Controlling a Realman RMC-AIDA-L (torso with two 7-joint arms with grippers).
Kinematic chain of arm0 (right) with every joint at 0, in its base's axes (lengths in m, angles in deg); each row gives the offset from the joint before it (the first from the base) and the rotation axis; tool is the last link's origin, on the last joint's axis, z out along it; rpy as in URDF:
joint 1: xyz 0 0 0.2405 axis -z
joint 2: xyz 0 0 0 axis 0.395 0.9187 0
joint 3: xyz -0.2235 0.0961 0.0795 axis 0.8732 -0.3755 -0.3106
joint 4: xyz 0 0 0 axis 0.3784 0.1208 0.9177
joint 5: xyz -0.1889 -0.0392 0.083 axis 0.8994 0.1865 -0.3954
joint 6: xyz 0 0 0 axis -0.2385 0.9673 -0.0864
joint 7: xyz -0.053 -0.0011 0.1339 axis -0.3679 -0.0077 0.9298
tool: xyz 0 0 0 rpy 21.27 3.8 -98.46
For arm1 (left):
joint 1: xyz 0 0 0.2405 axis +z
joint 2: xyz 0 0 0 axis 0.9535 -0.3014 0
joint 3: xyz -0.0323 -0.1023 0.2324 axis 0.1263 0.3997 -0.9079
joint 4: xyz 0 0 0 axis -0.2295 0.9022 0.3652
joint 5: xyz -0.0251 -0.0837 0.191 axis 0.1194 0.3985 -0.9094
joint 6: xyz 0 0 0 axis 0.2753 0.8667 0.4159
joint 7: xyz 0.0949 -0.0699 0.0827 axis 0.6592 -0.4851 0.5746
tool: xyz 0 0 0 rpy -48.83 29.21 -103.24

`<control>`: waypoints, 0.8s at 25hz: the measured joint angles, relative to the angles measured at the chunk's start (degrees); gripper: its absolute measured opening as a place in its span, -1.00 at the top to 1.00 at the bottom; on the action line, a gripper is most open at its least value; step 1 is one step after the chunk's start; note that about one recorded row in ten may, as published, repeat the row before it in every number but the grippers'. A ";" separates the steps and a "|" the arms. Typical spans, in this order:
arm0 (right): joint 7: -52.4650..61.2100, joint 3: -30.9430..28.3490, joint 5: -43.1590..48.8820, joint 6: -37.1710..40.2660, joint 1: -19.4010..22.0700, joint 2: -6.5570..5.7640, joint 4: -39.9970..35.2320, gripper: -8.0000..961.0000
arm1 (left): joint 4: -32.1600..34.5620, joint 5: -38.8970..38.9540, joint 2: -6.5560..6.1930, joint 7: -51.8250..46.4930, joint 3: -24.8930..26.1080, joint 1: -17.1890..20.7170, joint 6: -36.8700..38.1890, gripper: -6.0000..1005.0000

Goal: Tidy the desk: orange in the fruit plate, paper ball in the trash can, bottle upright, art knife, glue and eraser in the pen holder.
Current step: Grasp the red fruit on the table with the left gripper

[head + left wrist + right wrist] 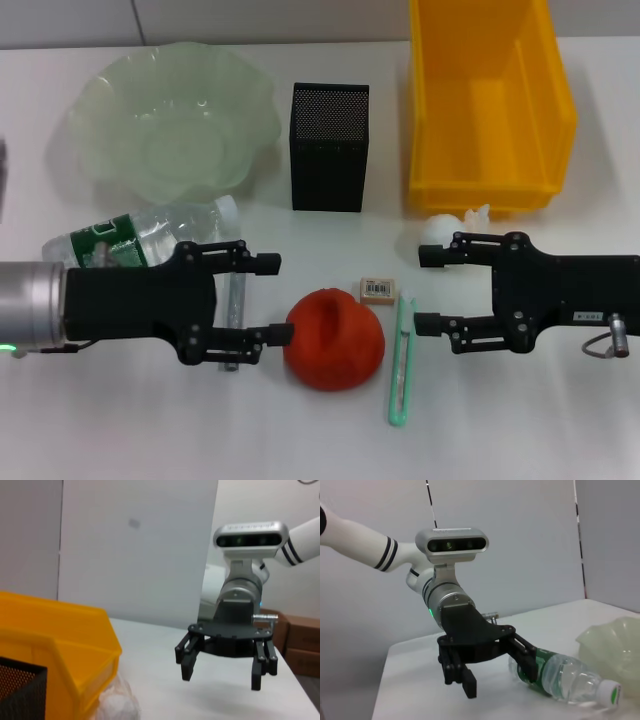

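The orange [335, 340] lies on the white table at front centre. My left gripper [275, 298] is open just left of it, its lower fingertip close to the orange. A grey glue stick [237, 300] lies under its jaws. The clear bottle [140, 235] lies on its side behind the left gripper. The eraser [377, 290] and the green art knife [402, 360] lie right of the orange. My right gripper [428, 289] is open and empty beside them. The white paper ball [455, 222] sits behind it. The pen holder [330, 145] and fruit plate [110, 110] stand at the back.
A yellow bin [490, 100] stands at the back right. The left wrist view shows the right gripper [227, 672], the bin [65, 645] and the paper ball [117, 705]. The right wrist view shows the left gripper [497, 675], the bottle [565, 677] and the plate [615, 640].
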 joint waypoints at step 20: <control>0.50 0.15 0.70 -0.06 0.53 -1.47 -0.23 -0.61 | 1.38 -9.76 5.52 -5.62 -0.50 -5.27 -11.75 -0.54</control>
